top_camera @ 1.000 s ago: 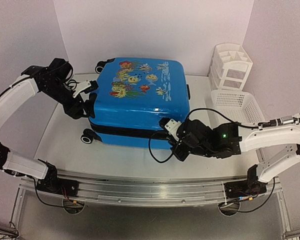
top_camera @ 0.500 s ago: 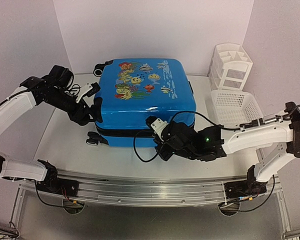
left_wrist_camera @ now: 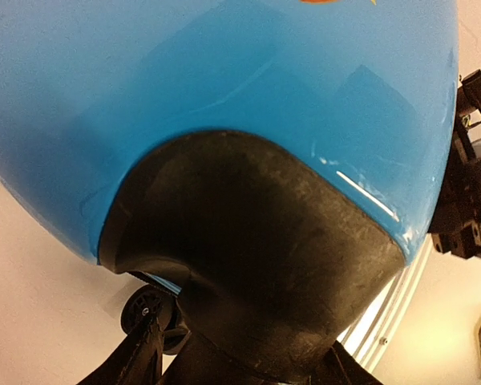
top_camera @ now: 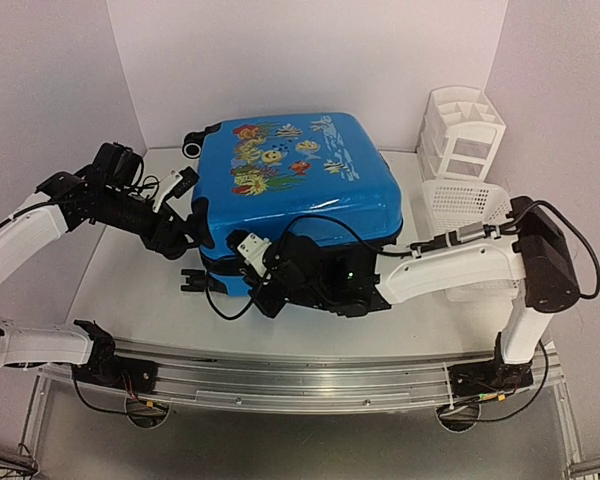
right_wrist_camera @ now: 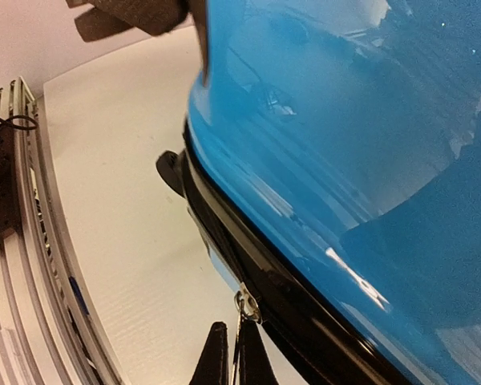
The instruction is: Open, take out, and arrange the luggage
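Your luggage (top_camera: 290, 185) lies flat on the worktop (top_camera: 130, 290), printed shell up and turned askew, its closed black zipper band (right_wrist_camera: 264, 289) running round the side. Your left fingers (left_wrist_camera: 142, 359) are set on either side of the black wheel moulding (left_wrist_camera: 248, 265) at the case's corner and are closed on it. A small wheel (left_wrist_camera: 148, 309) sits just beside them, and the blue shell rises directly ahead. Your right fingers (right_wrist_camera: 216, 357) are clenched tight at the near edge of the case, low against the zipper band. The metal zipper pull (right_wrist_camera: 245, 305) is pinched at their tips, and bare worktop is to their side. The two sets of fingers are near each other, around the same corner. A white mesh basket (top_camera: 470, 200) and a white drawer organizer (top_camera: 463, 130) stand well apart from both sets of fingers, beyond the luggage.
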Tool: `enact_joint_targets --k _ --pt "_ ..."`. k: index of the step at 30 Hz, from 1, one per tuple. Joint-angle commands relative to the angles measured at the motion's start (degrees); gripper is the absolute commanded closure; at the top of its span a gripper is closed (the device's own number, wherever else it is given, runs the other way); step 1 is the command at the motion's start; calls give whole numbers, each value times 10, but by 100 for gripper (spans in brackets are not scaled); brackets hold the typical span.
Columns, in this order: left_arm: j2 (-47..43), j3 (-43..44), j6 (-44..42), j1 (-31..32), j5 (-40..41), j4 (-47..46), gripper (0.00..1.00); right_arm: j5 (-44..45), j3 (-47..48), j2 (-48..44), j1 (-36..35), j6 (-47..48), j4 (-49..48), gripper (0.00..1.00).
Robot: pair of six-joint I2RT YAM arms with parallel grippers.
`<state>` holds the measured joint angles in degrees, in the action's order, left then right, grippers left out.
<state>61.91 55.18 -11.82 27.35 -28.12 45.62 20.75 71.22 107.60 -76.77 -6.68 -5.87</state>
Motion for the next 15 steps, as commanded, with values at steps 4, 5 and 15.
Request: enact_joint_targets --k 4,5,15 --pt "-41 -10 172 2 -60 -177 100 -83 89 67 -33 11 -64 100" --pt "-43 -13 173 5 -59 -178 100 -83 99 76 -33 9 -69 100" --pt "-37 -2 183 20 -41 -165 100 -77 189 139 -33 19 -75 100"
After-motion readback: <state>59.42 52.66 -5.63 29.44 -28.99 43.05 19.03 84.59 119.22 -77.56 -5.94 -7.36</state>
